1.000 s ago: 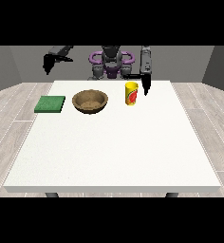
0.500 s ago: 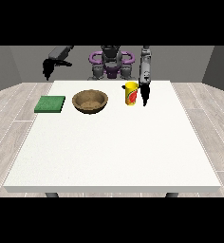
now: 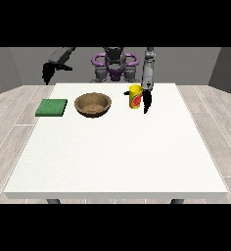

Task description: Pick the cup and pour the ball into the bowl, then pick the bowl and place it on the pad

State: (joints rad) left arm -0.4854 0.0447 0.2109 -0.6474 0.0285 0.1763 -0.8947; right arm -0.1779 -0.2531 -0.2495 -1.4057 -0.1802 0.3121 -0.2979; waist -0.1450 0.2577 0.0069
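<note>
Cup point(image 3: 134, 96): seen upright on the surface point(image 3: 117, 147), right of the bowl point(image 3: 93, 104).
Nearer hand: the hand at the view's right point(image 3: 147, 101), lowered just beside the cup; the cup is found toward the view's left of it.
Fingers: grip state cannot be told.
Other hand point(image 3: 48, 73): raised, well apart.
Pad point(image 3: 52, 107): left of the bowl.

You see large white rectangular table point(image 3: 117, 157), flat top, near edge toward you, two dark legs just visible beneath front edge. Around it, light grey wood-plank floor point(image 3: 213, 127) on both sides of view. Behind, plain grey wall point(image 3: 196, 66) across back, darker at the corners.
</note>
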